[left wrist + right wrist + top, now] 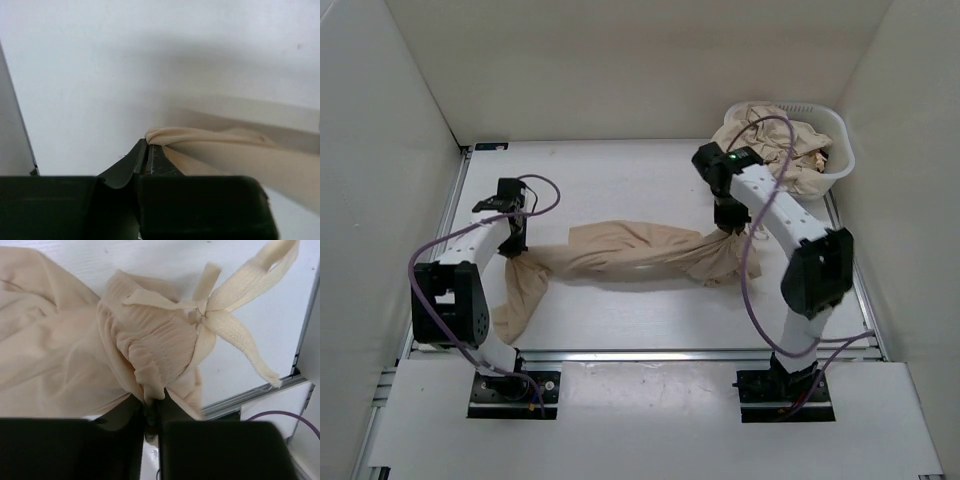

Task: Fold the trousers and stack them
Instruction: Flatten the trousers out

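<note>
One pair of beige-tan trousers (pixel 630 252) is stretched across the middle of the table between my two grippers. My left gripper (pixel 512 243) is shut on its left end, and a fold of the fabric (pixel 200 137) sits pinched at the fingertips in the left wrist view; a loose leg (pixel 520 300) trails toward the front. My right gripper (pixel 730 228) is shut on the gathered elastic waistband (pixel 150 347), with its drawstring bow (pixel 220 315) hanging free. More trousers (pixel 775 140) lie crumpled in the basket.
A white plastic laundry basket (pixel 838 150) stands at the back right corner. White walls enclose the table on three sides. A metal rail (pixel 670 353) runs along the table's front edge, and purple cables loop off both arms.
</note>
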Action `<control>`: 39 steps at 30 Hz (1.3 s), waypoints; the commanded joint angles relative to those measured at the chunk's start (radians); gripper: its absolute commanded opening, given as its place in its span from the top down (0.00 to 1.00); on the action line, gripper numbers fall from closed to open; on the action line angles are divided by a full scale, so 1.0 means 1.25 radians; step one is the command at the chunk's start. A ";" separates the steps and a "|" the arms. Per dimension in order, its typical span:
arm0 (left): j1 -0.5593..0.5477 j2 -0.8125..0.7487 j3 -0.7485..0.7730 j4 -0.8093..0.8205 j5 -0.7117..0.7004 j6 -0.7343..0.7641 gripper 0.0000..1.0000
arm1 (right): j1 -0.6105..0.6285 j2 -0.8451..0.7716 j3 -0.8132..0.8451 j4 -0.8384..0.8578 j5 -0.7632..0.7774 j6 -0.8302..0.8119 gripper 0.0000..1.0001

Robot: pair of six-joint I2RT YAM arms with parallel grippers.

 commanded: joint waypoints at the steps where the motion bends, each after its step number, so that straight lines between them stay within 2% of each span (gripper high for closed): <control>1: 0.002 0.043 0.066 0.019 -0.062 0.003 0.86 | 0.049 0.157 0.095 -0.158 0.053 -0.076 0.77; 2: 0.002 0.054 0.075 0.019 -0.072 0.003 0.86 | 0.072 0.187 0.125 -0.158 0.040 -0.076 0.59; 3: 0.002 0.066 0.082 0.019 -0.081 0.003 0.86 | 0.083 0.225 0.150 -0.158 0.040 -0.076 0.24; 5: 0.020 0.084 0.093 0.019 -0.089 0.003 0.86 | 0.099 0.225 0.183 -0.158 0.048 -0.045 0.07; 6: 0.020 0.094 0.093 0.019 -0.089 0.003 0.86 | 0.099 0.188 0.169 -0.139 0.063 -0.028 0.01; 8: 0.039 0.094 0.093 0.019 -0.089 0.003 0.86 | 0.080 0.115 0.070 -0.060 0.063 0.022 0.01; 10: 0.048 0.094 0.093 0.019 -0.078 0.003 0.86 | 0.058 -0.029 -0.027 0.011 0.047 0.075 0.01; 11: 0.058 0.094 0.086 0.019 -0.069 0.003 0.86 | 0.032 -0.082 -0.134 0.085 0.013 0.097 0.01; 12: 0.058 0.094 0.086 0.019 -0.069 0.003 0.86 | 0.018 -0.184 -0.191 0.124 -0.009 0.118 0.01; 13: 0.065 0.094 0.079 0.019 -0.060 0.003 0.86 | -0.015 -0.232 -0.248 0.161 -0.037 0.159 0.03; 14: 0.065 0.094 0.069 0.019 -0.050 0.003 0.86 | -0.032 -0.310 -0.359 0.194 -0.065 0.182 0.03; 17: 0.073 0.094 0.058 0.019 -0.040 0.003 0.86 | -0.109 -0.386 -0.524 0.312 -0.193 0.219 0.06; 20: 0.073 0.087 0.042 0.012 -0.040 0.003 0.86 | -0.144 -0.386 -0.567 0.398 -0.256 0.226 0.06; 22: 0.073 0.086 0.042 0.012 -0.032 0.003 0.86 | -0.151 -0.377 -0.567 0.468 -0.284 0.219 0.03; 28: 0.073 0.063 0.026 0.012 -0.032 0.003 0.86 | -0.163 -0.295 -0.548 0.519 -0.288 0.216 0.01; 31: 0.073 0.055 0.017 0.005 -0.032 0.003 0.86 | -0.195 -0.263 -0.565 0.519 -0.301 0.259 0.05; 34: 0.073 0.055 0.010 0.005 -0.032 0.003 0.86 | -0.221 -0.245 -0.608 0.574 -0.351 0.307 0.08; 38: 0.073 0.055 0.010 0.005 -0.040 0.003 0.86 | -0.229 -0.236 -0.626 0.603 -0.363 0.339 0.27; 39: 0.073 0.055 0.010 0.005 -0.040 0.003 0.86 | -0.229 -0.236 -0.626 0.603 -0.370 0.339 0.50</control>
